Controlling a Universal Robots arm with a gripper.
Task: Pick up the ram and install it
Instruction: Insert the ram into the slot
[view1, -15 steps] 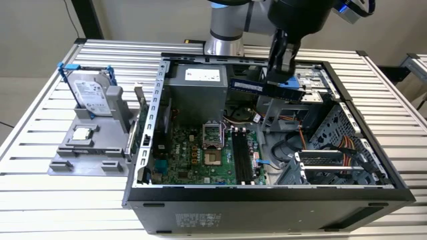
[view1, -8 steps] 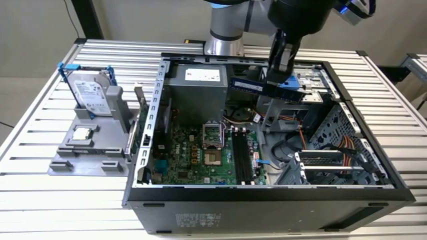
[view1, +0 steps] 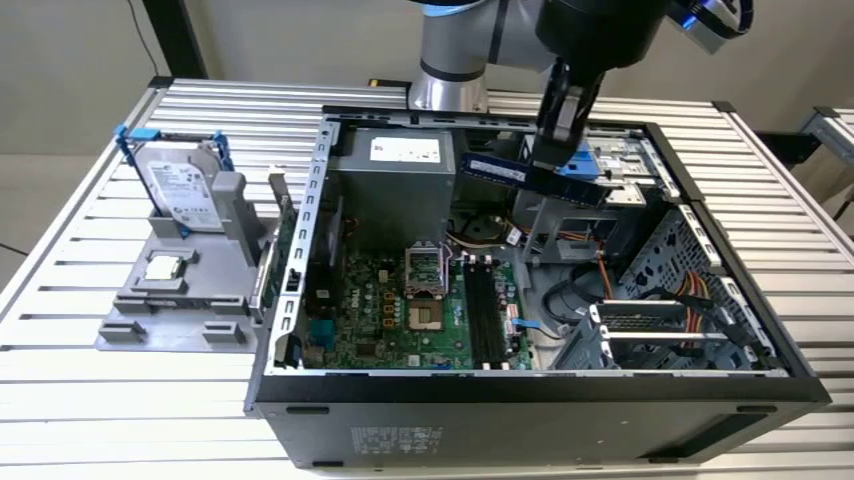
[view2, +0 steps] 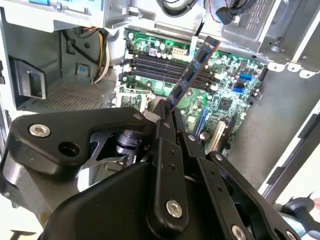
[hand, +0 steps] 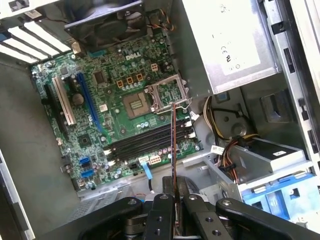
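Blue ram (view2: 192, 70) in hand (view2: 166, 114) above motherboard (view2: 225, 100)

Matt black gripper (view2: 167, 114), glossy dark-blue circuit-board ram (view2: 192, 71), matt grey sheet-metal computer case (hand: 30, 165), ribbed silvery metal table (view1: 80, 250).

Held part of the ram (view2: 192, 73) hidden between the jaws; arm (view1: 461, 45) cropped

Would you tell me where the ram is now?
The ram is held by the gripper above the open computer case, at the exterior view's right of the power supply.
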